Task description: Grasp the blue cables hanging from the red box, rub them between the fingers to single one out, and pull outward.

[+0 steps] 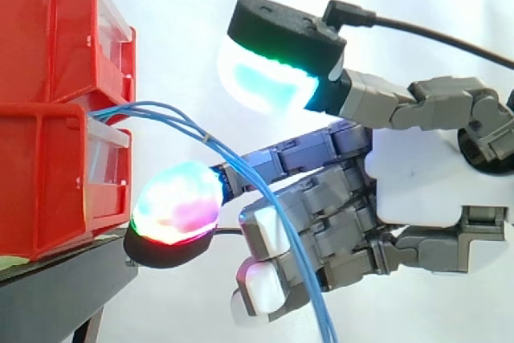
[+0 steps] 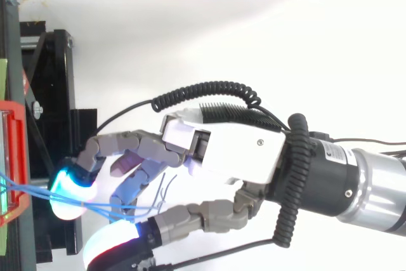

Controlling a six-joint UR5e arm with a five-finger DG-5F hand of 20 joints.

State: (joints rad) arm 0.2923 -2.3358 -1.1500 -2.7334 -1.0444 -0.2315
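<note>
Several thin blue cables [image 1: 173,114] come out between the two stacked red bins [image 1: 48,110] and arc right and down past the frame's bottom. My hand [image 1: 418,174] reaches in from the right. Its thumb, with a white-cyan pad [image 1: 265,70], is held high above the cables, a wide gap below it. One finger stretches toward the lower bin, its multicoloured pad [image 1: 177,206] just under the cables. The other fingers [image 1: 265,279] are bent lower down, and the cables run across them without being pinched. In the top view the cables [image 2: 25,190] cross the cyan pad [image 2: 66,185].
The bins sit on a black stand [image 1: 56,279], whose frame [image 2: 51,93] also appears from above. A white curtain is behind everything. Open space lies to the right of the bins and below the hand.
</note>
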